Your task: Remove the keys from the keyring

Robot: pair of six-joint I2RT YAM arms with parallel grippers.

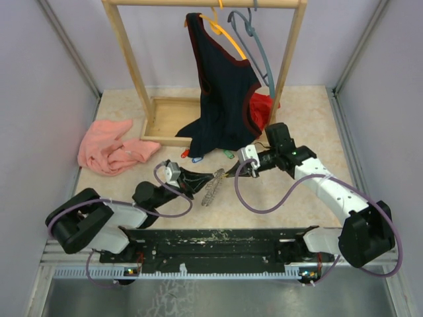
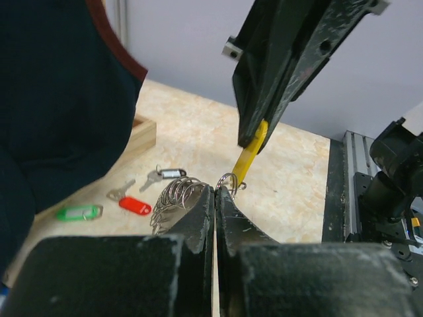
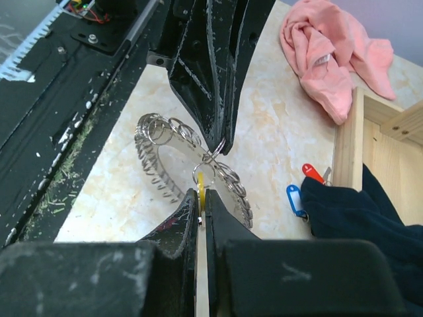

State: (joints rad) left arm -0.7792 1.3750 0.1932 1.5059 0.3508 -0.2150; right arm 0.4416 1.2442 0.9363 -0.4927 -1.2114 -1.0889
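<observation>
The keyring point(image 1: 210, 189) is a large silver ring with a beaded edge of small split rings, held just above the tabletop between my arms. My left gripper point(image 1: 211, 176) is shut on one small split ring on its edge, seen in the left wrist view point(image 2: 217, 190) beside the ring's coils point(image 2: 172, 195). My right gripper point(image 1: 237, 172) is shut on a yellow-tagged key point(image 3: 200, 187), still linked to the keyring point(image 3: 149, 162). Loose keys lie on the table: red tag point(image 2: 135, 205), green tag point(image 2: 79, 212), clear tag point(image 2: 169, 174), blue tag point(image 3: 294, 198).
A wooden clothes rack point(image 1: 162, 115) stands at the back with a dark garment point(image 1: 221, 99) and hangers hanging low over the loose keys. A pink cloth point(image 1: 109, 148) lies at the left. The black base rail point(image 1: 218, 241) runs along the near edge.
</observation>
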